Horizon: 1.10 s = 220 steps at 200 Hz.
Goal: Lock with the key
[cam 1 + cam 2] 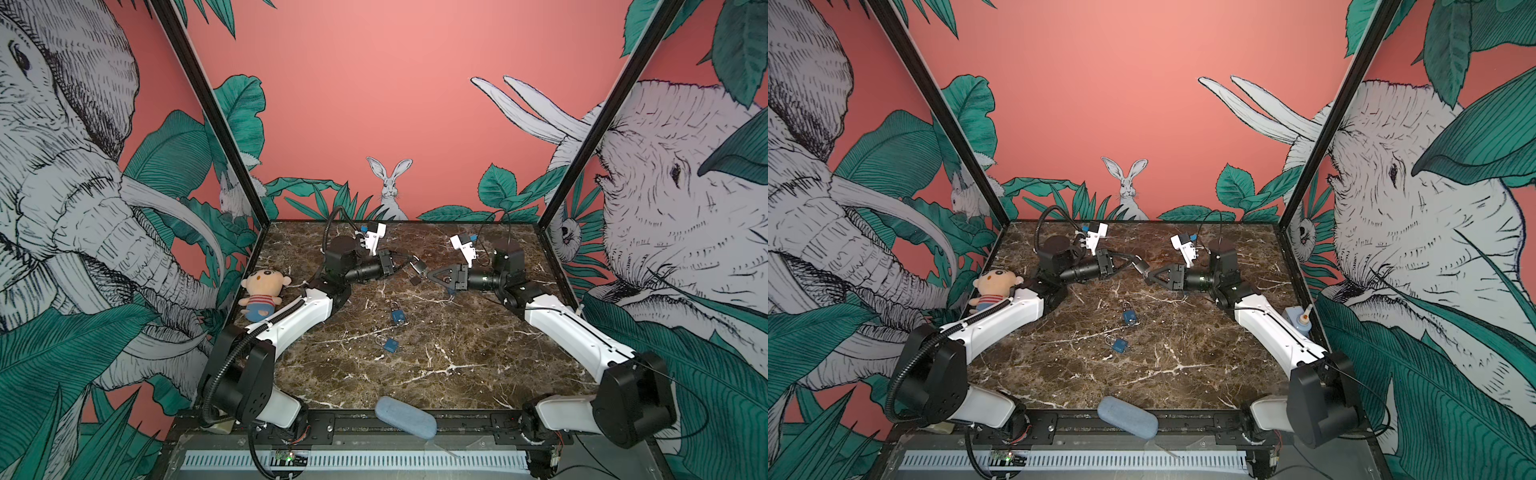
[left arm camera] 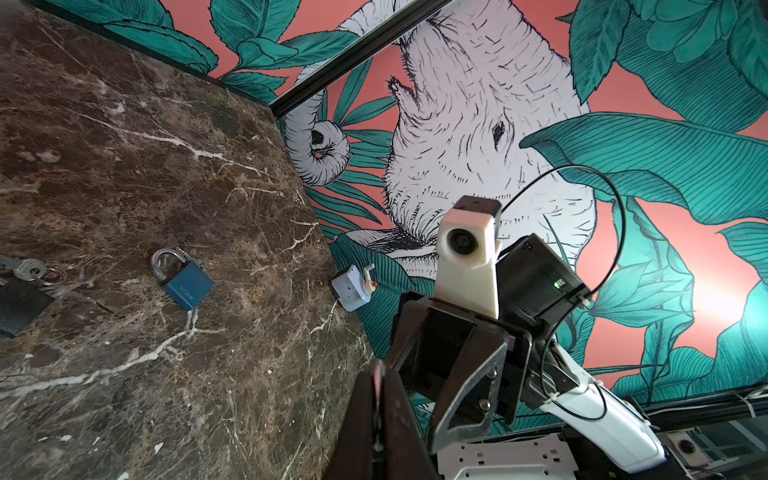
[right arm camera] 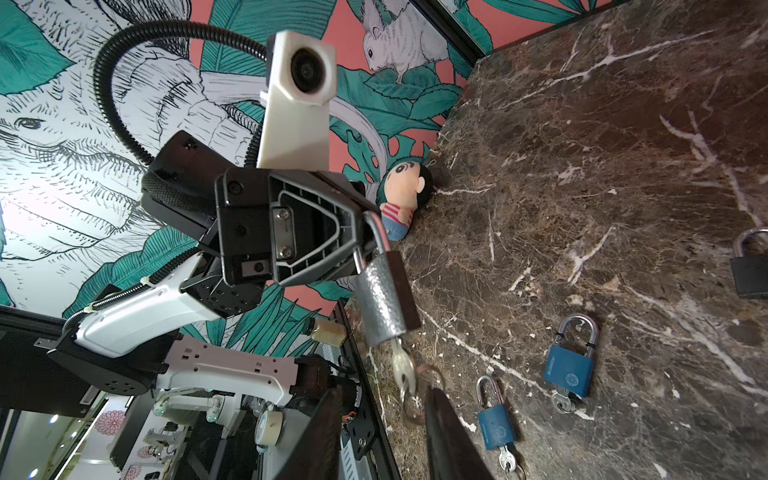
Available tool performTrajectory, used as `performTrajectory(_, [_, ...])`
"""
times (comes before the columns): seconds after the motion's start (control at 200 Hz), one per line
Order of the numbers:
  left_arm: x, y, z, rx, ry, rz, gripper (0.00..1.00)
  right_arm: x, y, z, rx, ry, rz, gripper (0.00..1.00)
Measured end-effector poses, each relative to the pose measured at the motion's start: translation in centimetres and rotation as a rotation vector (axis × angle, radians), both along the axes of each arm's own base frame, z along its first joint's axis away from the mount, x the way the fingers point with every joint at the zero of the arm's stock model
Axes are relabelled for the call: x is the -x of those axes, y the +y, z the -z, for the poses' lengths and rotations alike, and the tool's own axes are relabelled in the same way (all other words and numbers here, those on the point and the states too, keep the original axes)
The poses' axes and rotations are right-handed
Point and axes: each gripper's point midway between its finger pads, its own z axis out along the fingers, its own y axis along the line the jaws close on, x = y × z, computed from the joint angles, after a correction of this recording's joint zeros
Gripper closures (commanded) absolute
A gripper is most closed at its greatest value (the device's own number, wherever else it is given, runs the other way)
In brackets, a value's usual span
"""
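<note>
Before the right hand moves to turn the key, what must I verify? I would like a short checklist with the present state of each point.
1. Grip: the left hand is shut on the shackle of the silver padlock: ok.
2. The padlock is held clear above the marble table: ok.
3. The key sits in the keyhole: ok.
4. The right hand is open and faces the key: ok.
5. The key ring is free of the right hand's fingers: cannot tell; it hangs very close to one.
6. The shackle is pressed fully into the body: cannot tell.
</note>
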Motion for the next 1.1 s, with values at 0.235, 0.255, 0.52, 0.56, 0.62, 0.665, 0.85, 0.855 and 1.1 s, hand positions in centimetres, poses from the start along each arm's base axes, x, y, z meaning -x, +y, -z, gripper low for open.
performTrajectory(0.235, [0.2, 0.1, -0.5, 0.009, -0.005, -0.001, 1.0, -0.6, 0.2, 0.1, -0.012, 0.0, 0.001, 0.66])
performTrajectory(0.255, [0.2, 0.1, -0.5, 0.01, -0.005, -0.001, 1.0, -0.6, 0.3, 0.2, -0.012, 0.006, 0.001, 0.67])
performTrajectory(0.52, [0.1, 0.1, -0.9, 0.024, -0.004, -0.003, 1.0, -0.9, 0.5, 0.0, -0.028, 0.013, -0.007, 0.89])
performTrajectory(0.56, [0.1, 0.1, -0.9, 0.025, -0.003, -0.005, 1.0, -0.9, 0.6, -0.1, -0.032, 0.011, -0.01, 0.92])
performTrajectory(0.62, [0.0, 0.1, -1.0, 0.027, -0.004, -0.007, 1.0, -0.9, 0.6, -0.3, -0.04, 0.01, -0.014, 0.98])
performTrajectory(0.665, [0.0, 0.2, -1.0, 0.028, -0.006, -0.01, 1.0, -0.8, 0.7, -0.4, -0.046, 0.011, -0.018, 1.0])
performTrajectory(0.85, [-0.3, 0.4, -1.3, 0.037, -0.016, -0.022, 1.0, -1.0, 0.8, -0.8, -0.07, 0.017, -0.028, 1.0])
performTrajectory(0.855, [-0.3, 0.4, -1.3, 0.037, -0.016, -0.023, 1.0, -1.0, 0.8, -0.8, -0.07, 0.017, -0.028, 1.0])
performTrajectory(1.1, [-0.9, 1.3, -1.4, 0.073, 0.003, -0.048, 1.0, -1.2, 0.8, -0.9, -0.075, 0.007, -0.027, 1.0])
